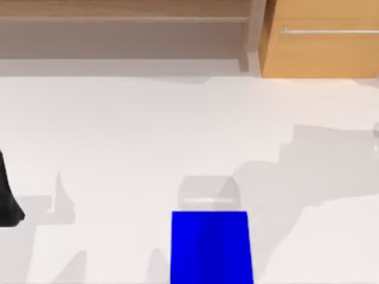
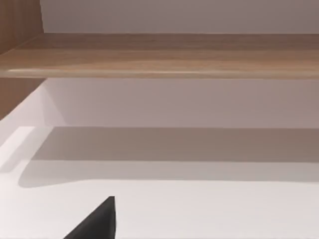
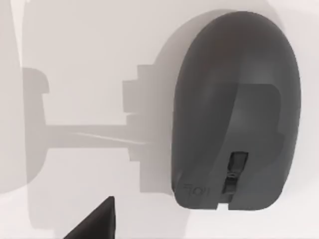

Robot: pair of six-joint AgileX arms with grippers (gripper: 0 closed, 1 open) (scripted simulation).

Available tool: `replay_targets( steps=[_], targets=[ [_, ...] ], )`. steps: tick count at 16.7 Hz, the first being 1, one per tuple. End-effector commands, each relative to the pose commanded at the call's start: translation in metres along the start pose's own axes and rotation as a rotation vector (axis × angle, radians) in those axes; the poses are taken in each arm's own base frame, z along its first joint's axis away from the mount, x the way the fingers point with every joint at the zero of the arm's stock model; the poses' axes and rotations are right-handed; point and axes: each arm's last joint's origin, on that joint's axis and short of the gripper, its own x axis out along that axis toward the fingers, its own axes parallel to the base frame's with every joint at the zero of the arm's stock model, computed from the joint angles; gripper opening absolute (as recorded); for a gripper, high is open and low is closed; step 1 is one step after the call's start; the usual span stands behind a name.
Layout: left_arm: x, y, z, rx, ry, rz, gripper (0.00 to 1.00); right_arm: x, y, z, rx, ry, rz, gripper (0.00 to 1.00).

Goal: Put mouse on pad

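Note:
The pad [image 1: 210, 245] is a flat bright blue rectangle lying at the table's front edge, near the middle. A dark grey mouse [image 3: 234, 109] with a scroll wheel rests on the white table, directly below my right wrist camera. A black part of my right gripper [image 3: 97, 221] shows beside the mouse, apart from it and holding nothing. My left gripper [image 1: 7, 198] is parked at the table's far left edge, and its black tip [image 2: 97, 221] hangs over bare white table.
A wooden shelf [image 1: 124, 12] runs along the back wall, with a wooden cabinet [image 1: 320, 38] at the back right. The same shelf [image 2: 159, 55] faces the left wrist camera. Grey shadows lie across the white table [image 1: 148, 130] right of the pad.

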Motion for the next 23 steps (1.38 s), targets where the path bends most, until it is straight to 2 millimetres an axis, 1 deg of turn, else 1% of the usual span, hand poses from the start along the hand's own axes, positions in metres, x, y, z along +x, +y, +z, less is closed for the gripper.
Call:
replay_targets(
  steps=[2, 4, 6, 9, 11, 13, 16, 23],
  targets=[
    [0.000, 0.000, 0.000, 0.000, 0.000, 0.000, 1.00, 0.001, 0.002, 0.000, -0.004, -0.001, 0.000, 1.00],
    [0.000, 0.000, 0.000, 0.000, 0.000, 0.000, 1.00, 0.012, 0.001, 0.001, -0.001, 0.003, 0.001, 1.00],
    [0.000, 0.000, 0.000, 0.000, 0.000, 0.000, 1.00, 0.034, 0.000, 0.003, 0.000, 0.001, 0.000, 1.00],
    [0.000, 0.000, 0.000, 0.000, 0.000, 0.000, 1.00, 0.072, 0.000, 0.004, 0.000, -0.008, -0.002, 1.00],
    [0.000, 0.000, 0.000, 0.000, 0.000, 0.000, 1.00, 0.092, 0.000, 0.001, 0.000, -0.004, -0.001, 1.00],
    [0.000, 0.000, 0.000, 0.000, 0.000, 0.000, 1.00, 0.100, 0.000, 0.000, 0.000, 0.000, 0.000, 1.00],
    [0.000, 0.000, 0.000, 0.000, 0.000, 0.000, 1.00, 0.100, 0.000, 0.000, 0.000, 0.000, 0.000, 1.00],
    [0.000, 0.000, 0.000, 0.000, 0.000, 0.000, 1.00, 0.100, 0.000, 0.000, 0.000, 0.000, 0.000, 0.47]
  ],
)
